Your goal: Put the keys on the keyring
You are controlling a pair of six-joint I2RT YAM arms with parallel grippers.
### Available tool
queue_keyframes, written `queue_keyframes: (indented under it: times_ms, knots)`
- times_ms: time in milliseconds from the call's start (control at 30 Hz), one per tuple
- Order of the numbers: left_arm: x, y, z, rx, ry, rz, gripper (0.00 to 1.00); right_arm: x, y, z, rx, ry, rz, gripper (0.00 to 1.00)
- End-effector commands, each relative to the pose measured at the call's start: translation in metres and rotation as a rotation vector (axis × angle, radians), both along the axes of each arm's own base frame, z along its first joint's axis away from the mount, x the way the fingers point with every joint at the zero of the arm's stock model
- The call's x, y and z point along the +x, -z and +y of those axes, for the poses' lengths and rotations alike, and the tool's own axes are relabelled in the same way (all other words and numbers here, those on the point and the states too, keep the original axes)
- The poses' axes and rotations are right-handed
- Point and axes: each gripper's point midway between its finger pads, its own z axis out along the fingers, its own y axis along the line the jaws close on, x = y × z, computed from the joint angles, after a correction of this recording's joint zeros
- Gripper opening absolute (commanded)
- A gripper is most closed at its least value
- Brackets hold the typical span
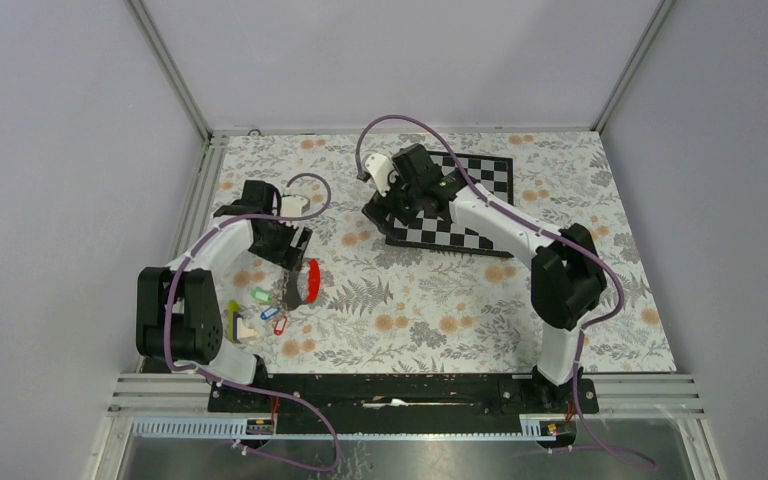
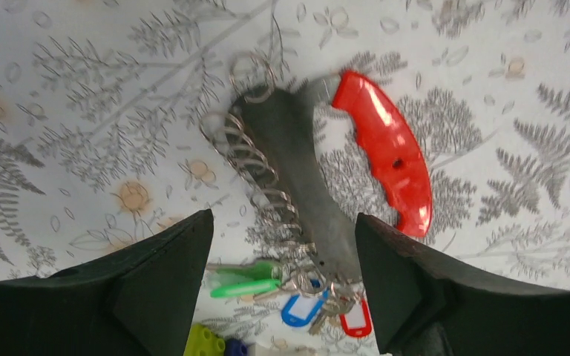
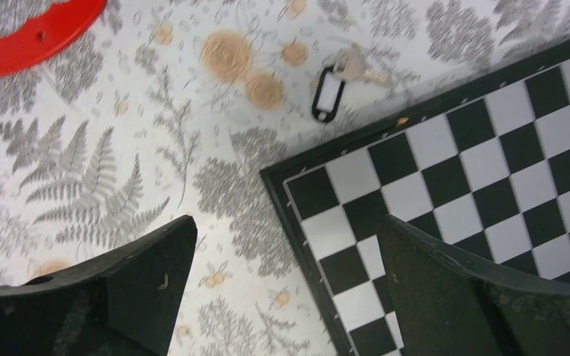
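Left wrist view: the left gripper (image 2: 283, 222) hung over the desk (image 2: 82, 111) with its jaws apart, straddling a grey bar (image 2: 297, 170) strung with keyrings (image 2: 256, 167). The green key (image 2: 243, 278), blue key (image 2: 302, 308) and red key (image 2: 356, 320) lay clustered at the bar's near end. Right wrist view: the right gripper (image 3: 288, 226), jaws wide apart and empty, hung over a checkerboard (image 3: 475, 170) corner.

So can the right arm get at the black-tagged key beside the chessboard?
Probably yes: the black-tagged key lies bare on the cloth just off the chessboard, with nothing over it, and the right gripper stands open nearby.
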Motion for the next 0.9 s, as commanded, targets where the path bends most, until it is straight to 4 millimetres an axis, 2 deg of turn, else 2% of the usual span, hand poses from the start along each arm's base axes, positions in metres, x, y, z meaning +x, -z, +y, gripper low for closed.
queue_keyframes:
  times_ms: [0,100,167,433,600,867]
  knots:
    - [-0.033,-0.003,0.008,0.051,0.086,0.081,0.76,-0.033,-0.005,-0.014,0.0,-0.065,0.041,0.99]
    - [-0.049,0.001,0.009,0.054,0.116,0.131,0.69,-0.047,0.0,-0.024,-0.013,-0.086,0.051,0.99]
    - [-0.052,0.002,0.01,0.058,0.128,0.14,0.65,-0.056,0.004,-0.03,-0.016,-0.099,0.062,0.99]
    - [-0.044,0.011,0.007,0.044,0.102,0.201,0.5,-0.078,0.021,-0.039,-0.014,-0.131,0.105,0.99]
    - [-0.049,0.019,0.009,0.051,0.12,0.237,0.47,-0.083,0.024,-0.042,-0.006,-0.137,0.097,0.99]
    - [-0.046,0.029,0.013,0.076,0.148,0.268,0.46,-0.088,0.029,-0.043,-0.009,-0.149,0.111,0.99]
